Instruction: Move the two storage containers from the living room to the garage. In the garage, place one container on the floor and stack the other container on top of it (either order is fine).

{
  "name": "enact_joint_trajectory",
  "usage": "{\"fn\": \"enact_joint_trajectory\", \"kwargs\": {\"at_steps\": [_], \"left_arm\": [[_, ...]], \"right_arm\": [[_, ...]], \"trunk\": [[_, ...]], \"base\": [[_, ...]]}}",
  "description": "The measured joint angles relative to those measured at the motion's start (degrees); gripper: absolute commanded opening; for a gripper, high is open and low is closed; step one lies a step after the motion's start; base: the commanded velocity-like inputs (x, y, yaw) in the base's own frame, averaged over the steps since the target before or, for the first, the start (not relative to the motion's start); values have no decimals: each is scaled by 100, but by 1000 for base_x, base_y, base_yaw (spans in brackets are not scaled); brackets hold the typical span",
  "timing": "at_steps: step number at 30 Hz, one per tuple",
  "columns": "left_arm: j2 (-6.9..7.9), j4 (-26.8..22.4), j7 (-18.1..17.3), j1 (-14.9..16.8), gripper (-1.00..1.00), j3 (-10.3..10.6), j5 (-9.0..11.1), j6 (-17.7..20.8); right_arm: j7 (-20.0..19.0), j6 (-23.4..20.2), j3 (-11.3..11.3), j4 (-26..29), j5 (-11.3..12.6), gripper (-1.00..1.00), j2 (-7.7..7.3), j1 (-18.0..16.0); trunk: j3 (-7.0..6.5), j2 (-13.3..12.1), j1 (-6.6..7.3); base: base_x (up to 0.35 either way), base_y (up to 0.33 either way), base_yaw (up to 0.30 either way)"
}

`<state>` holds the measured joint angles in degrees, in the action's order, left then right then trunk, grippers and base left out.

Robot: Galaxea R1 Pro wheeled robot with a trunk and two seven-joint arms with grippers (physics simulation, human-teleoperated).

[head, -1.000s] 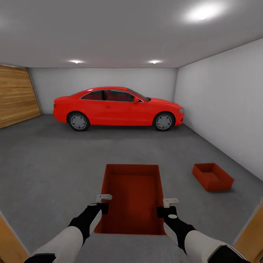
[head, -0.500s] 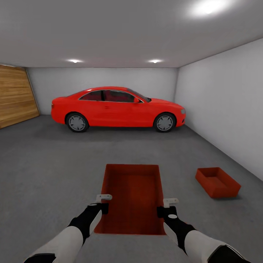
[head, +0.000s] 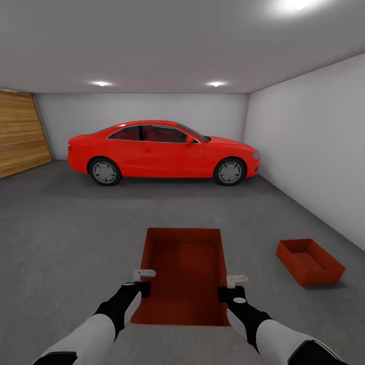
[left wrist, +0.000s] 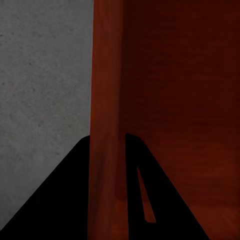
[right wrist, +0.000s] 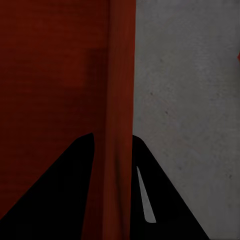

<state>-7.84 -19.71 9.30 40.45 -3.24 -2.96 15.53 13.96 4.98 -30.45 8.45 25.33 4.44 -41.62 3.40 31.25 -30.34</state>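
A red bin is held between both grippers above the garage floor.

At the far left a wooden door (head: pixel 20 133) is seen, and a red car (head: pixel 162 151) is parked along the back wall. The left gripper (head: pixel 143 282) is clamped on the left wall of the carried bin (head: pixel 183 274); in the left wrist view that wall is pinched between dark fingers (left wrist: pixel 65 200). The right gripper (head: pixel 231 286) is closed on the opposite wall in the same way. The bin is kept level and clear of the grey floor (head: pixel 71 233). A second bin (head: pixel 309 261) is set on the floor further right, near the pale side wall (head: pixel 314 142), well apart from the carried one.
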Motion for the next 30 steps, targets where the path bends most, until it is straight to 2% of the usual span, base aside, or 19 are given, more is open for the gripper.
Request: {"fn": "enact_joint_trajectory", "kwargs": {"at_steps": [30], "left_arm": [[0, 3, 1, 0, -100, 1, 2, -3]], "right_arm": [[2, -1, -2, 1, -1, -100, 0, 0]], "trunk": [[0, 0, 0]], "base": [[321, 0, 0]]}}
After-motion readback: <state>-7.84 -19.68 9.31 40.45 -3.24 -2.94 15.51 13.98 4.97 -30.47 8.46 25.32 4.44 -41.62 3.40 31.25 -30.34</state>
